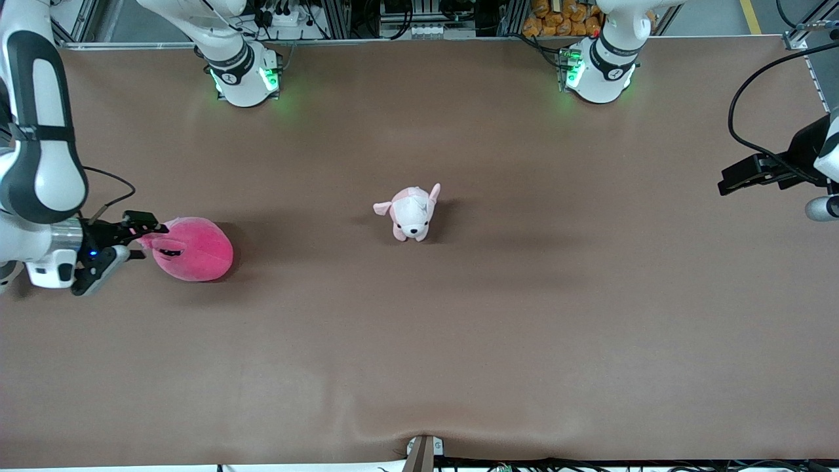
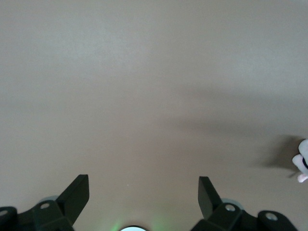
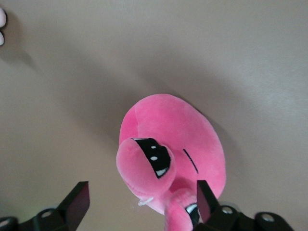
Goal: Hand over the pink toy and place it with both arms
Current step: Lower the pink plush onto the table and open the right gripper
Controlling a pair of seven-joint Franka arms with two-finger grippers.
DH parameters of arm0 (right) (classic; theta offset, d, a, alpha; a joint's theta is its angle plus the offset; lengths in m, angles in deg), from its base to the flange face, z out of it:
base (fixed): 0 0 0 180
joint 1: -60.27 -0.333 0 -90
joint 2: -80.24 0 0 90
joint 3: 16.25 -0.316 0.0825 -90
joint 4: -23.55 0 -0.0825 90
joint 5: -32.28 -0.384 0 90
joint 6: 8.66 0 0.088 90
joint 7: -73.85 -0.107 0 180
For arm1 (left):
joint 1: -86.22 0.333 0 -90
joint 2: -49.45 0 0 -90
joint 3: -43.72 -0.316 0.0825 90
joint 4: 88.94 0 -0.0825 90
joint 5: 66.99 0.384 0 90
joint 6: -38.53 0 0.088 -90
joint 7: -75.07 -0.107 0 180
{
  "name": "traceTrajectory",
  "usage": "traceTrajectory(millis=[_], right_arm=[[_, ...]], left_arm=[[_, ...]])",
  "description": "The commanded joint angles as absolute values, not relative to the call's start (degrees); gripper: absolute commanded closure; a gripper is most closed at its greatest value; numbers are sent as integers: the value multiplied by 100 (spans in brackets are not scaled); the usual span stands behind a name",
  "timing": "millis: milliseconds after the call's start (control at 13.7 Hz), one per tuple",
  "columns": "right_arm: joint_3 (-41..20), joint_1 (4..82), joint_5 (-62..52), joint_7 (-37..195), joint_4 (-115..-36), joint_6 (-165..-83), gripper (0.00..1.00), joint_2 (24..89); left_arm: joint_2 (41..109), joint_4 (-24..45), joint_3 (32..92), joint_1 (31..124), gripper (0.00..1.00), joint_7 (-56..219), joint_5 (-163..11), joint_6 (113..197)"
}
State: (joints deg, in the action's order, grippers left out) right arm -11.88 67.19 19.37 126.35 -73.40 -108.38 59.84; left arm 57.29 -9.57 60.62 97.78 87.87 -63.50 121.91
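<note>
The pink toy lies on the brown table toward the right arm's end. In the right wrist view it shows its black-and-white eye stalks, turned toward the gripper. My right gripper is open, well above the table over the toy's stalk end. In its wrist view the right gripper has one fingertip over a stalk, and the stalks show between the jaws. My left gripper waits over the table at the left arm's end. In its own wrist view the left gripper is open and empty.
A small pale pink-and-white puppy plush stands near the table's middle; it also shows at the edge of the left wrist view and the right wrist view. A clamp sits at the table's near edge.
</note>
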Motion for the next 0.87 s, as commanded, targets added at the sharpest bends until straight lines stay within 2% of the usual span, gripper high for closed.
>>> traceTrajectory(millis=[0,510,801], right_arm=[[-1265,6643,2252,11827,-7269,-10614,0,6239],[-1265,6405,2349,8811,-7268,-9963,0,6634],[-1248,6397,2850,8694,-7820,-10076,0,7231]], left_arm=[[5490,-650,6357,9791,0,9430,-6321,12212],[5516,-702,6420,9835,0,9380,-6321,12264],[5516,-798,6420,9835,0,9380,-6268,12247]])
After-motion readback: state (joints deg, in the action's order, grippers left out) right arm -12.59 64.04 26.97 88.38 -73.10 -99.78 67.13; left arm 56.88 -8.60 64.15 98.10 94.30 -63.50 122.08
